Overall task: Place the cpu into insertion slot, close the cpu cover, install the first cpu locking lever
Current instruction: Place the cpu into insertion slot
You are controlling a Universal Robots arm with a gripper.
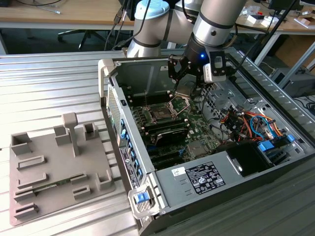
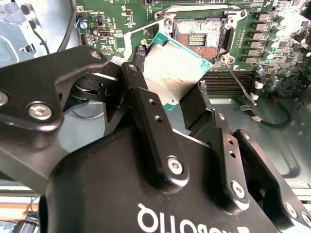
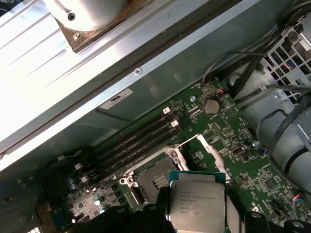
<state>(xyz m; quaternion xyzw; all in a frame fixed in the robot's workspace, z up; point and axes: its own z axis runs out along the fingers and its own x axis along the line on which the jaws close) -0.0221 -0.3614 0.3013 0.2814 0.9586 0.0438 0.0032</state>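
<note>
My gripper (image 1: 187, 86) hangs inside the open computer case, shut on the cpu (image 1: 184, 90). In both wrist views the chip sits between the black fingers (image 2: 137, 86), with its silvery top face (image 3: 197, 204) showing in the first wrist view and its tan underside (image 2: 174, 73) in the second. The insertion slot (image 1: 160, 114) (image 2: 199, 34) (image 3: 153, 179) is a dark, bare square socket with a metal rim, a short way from the chip. Beside it the cpu cover (image 3: 214, 156) (image 1: 178, 104) stands swung up and open.
A thin metal lever (image 2: 239, 81) stands raised beside the socket. Memory slots (image 3: 138, 141) run along one side of it. Bundled cables (image 1: 246, 123) and a power supply (image 1: 202, 179) fill the case toward the exterior view's right. A grey fixture plate (image 1: 54, 162) lies outside on the left.
</note>
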